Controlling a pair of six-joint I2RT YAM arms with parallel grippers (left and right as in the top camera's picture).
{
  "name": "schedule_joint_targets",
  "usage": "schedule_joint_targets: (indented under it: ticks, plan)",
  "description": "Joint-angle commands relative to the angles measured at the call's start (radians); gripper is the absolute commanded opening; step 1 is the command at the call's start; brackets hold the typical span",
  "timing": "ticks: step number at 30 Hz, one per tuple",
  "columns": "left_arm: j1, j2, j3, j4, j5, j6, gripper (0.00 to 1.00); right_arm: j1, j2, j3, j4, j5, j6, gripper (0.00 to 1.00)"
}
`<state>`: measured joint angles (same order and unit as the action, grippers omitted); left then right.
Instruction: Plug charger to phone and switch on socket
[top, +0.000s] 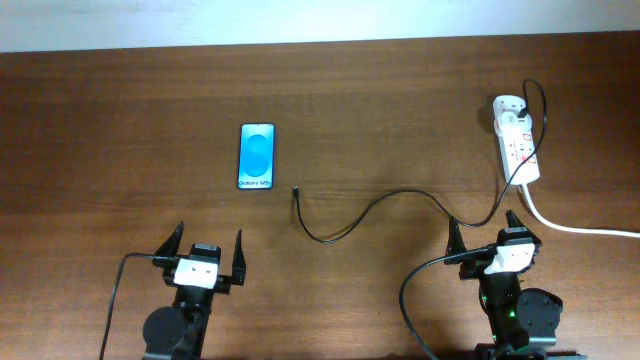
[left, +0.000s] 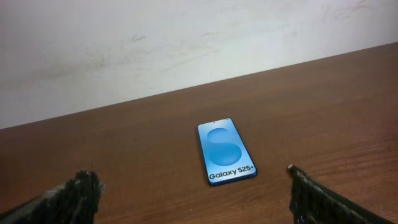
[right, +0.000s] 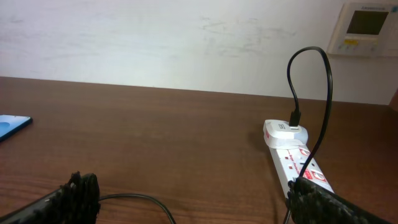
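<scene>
Charger (top: 400, 194): a thin black cable, the longest item on the table (top: 120, 150). One end loops up into a white adapter (top: 510, 104) seated in the far end of the socket. From there it runs down past the strip, crosses the wood just ahead of your right gripper, and curves left across the middle.

Socket (top: 518, 145): a white strip with red markings, lying far right, close to the table's back edge. Its thick white cord (top: 570, 225) leaves the near end and exits right. You have bare wood to its left.

Phone (top: 257, 156): flat and screen up, left of centre, with the "Galaxy" text at its near end. It has open table on all four sides and lies straight ahead of your left arm.

Left gripper (top: 210, 232): at the near edge, fingers spread wide, holding nothing, well short of the phone.

Right gripper (top: 483, 222): at the near edge, fingers likewise wide apart and empty. The cable passes on the table near its fingertips, ungripped.

Plug tip (top: 296, 190): the free end of the charger, resting on the wood just right of the phone's near corner, apart from it.
</scene>
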<state>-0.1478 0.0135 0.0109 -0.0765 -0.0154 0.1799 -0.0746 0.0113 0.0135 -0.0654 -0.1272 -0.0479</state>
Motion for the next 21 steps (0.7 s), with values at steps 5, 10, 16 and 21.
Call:
schedule_joint_targets:
  ticks: [5, 10, 16, 21]
  plan:
    - [0.007, -0.007, -0.002, -0.006, -0.003, 0.01, 0.99, 0.009, -0.005, -0.008, 0.022, 0.008, -0.019, 0.99]
    - [0.007, -0.007, -0.002, 0.008, -0.007, 0.009, 0.99, 0.009, -0.005, -0.008, 0.003, 0.0, -0.018, 0.99]
    - [0.007, -0.006, -0.002, 0.011, 0.079, -0.02, 0.99, 0.009, -0.005, -0.008, 0.048, -0.075, -0.013, 0.99]
    - [0.007, -0.006, -0.001, 0.012, 0.079, -0.09, 0.99, 0.009, -0.005, -0.008, 0.062, -0.075, -0.014, 0.98]
